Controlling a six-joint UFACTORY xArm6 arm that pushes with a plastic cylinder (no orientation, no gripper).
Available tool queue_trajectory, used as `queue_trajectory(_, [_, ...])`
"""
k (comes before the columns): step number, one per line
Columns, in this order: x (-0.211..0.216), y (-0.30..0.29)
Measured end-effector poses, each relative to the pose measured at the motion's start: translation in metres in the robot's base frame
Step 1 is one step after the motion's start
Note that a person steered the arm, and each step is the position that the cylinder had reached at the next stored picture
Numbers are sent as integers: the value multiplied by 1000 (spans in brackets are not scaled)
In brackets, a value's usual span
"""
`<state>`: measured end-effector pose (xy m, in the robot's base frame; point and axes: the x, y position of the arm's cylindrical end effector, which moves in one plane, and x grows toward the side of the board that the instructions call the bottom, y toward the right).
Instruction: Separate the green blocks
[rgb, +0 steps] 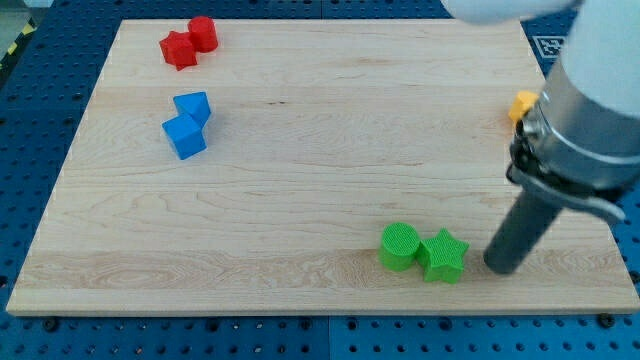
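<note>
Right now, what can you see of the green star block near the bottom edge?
The green star is a small, solid star-shaped block that looks like matte plastic, lying flat on the wooden board near the view's bottom right. Its left side touches the green cylinder; the two sit as a pair. My tip rests just to its right, apart from it by a narrow gap. Nothing lies on top of it.

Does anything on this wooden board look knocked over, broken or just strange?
Nothing looks damaged or spilled. The blocks sit in tidy pairs: two red, two blue, and a green cylinder touching a green star. A yellow block is half hidden behind the arm. My tip rests right of the star.
</note>
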<state>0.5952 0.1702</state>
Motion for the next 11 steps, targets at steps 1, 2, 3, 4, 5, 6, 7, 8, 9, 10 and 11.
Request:
queue_trajectory(1, [23,-13])
queue_trajectory(2, [23,-39])
queue_trajectory(3, [6,-58])
queue_trajectory(4, [5,-65])
queue_trajectory(5, [1,-92])
queue_trajectory(6, [-15,-91])
queue_trajectory(7, [-23,-55])
queue_trajectory(8, [-37,-55])
queue_trajectory(9, [-59,-56])
queue_trajectory(10, [-52,-29])
queue_trajectory(11, [-31,-29])
